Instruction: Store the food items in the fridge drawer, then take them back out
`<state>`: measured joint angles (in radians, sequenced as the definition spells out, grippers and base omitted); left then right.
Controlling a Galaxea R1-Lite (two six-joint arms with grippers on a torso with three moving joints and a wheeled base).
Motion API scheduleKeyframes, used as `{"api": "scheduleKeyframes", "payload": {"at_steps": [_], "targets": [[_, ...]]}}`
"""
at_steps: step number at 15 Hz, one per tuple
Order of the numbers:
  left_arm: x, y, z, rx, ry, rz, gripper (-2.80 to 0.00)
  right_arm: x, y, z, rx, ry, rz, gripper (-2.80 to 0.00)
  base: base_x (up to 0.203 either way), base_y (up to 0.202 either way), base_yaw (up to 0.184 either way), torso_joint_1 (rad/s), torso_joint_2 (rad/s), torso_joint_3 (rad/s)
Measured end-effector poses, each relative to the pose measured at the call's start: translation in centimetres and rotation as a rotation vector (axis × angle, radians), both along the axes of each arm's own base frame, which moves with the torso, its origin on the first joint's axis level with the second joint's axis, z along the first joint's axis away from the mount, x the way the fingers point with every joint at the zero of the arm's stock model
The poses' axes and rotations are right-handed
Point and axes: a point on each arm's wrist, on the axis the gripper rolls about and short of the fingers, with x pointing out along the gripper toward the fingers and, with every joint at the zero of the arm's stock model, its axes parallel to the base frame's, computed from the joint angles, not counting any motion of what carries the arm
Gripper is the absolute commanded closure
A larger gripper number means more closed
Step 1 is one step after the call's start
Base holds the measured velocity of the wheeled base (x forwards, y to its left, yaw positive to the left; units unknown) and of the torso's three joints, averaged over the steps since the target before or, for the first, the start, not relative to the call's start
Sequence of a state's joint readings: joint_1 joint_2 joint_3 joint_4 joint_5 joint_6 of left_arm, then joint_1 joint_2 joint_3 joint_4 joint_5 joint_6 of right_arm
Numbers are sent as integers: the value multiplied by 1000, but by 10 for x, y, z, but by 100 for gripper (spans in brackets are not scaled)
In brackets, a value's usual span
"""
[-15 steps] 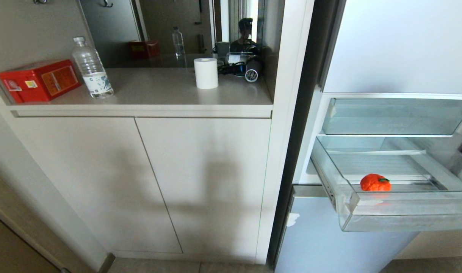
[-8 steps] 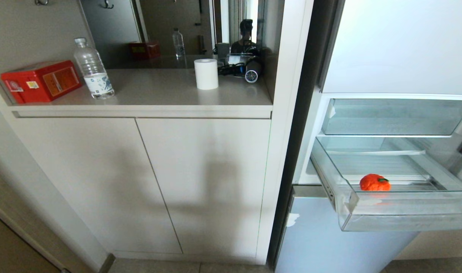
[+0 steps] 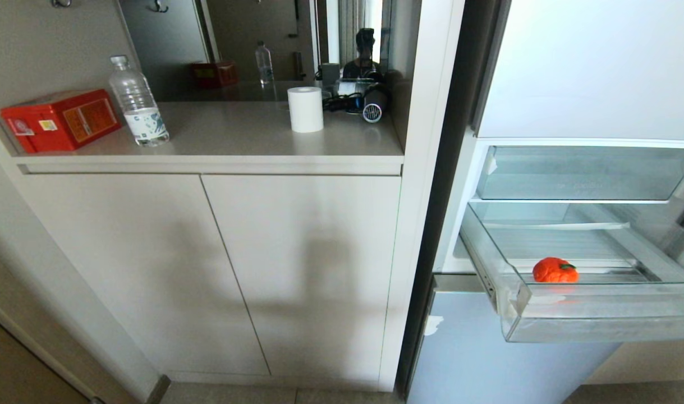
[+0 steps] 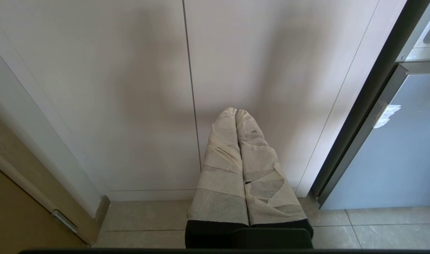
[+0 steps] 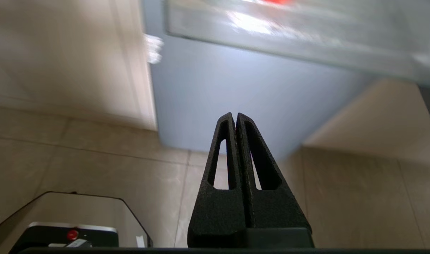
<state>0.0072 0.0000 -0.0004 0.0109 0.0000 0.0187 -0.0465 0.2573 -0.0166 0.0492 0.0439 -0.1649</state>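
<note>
Writing on red box (image 3: 60,119) and water bottle (image 3: 138,101) label stays unreadable.

Head view: looks forward and down from above counter (image 3: 235,137) height, cabinet doors (image 3: 207,269) at left, open fridge drawer (image 3: 600,325) at right.
Left wrist view: low, faces cabinet doors (image 4: 130,88) over pressed-together left gripper (image 4: 236,112), fairly near; lower fridge panel (image 4: 394,151) at edge.
Right wrist view: well above floor, tilted down past closed right gripper (image 5: 235,115) at lower fridge panel (image 5: 236,91), drawer front (image 5: 289,38) above.
Shared by all three: lower fridge panel (image 3: 487,359).
</note>
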Motion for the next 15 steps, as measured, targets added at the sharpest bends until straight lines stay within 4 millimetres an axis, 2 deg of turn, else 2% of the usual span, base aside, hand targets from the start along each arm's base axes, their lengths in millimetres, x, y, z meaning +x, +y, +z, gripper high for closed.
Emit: {"api": "scheduleKeyframes", "payload": {"at_steps": [7, 10, 15], "targets": [[0, 0, 0, -3, 0, 0, 0, -16, -1, -2, 54, -234, 36, 0, 0, 0, 0, 0, 0, 0], [0, 0, 0, -3, 0, 0, 0, -18, -1, -3, 91, -273, 20, 0, 0, 0, 0, 0, 0, 0], [0, 0, 0, -3, 0, 0, 0, -19, -1, -4, 111, -284, -3, 0, -2, 5, -146, 2, 2, 0]]}}
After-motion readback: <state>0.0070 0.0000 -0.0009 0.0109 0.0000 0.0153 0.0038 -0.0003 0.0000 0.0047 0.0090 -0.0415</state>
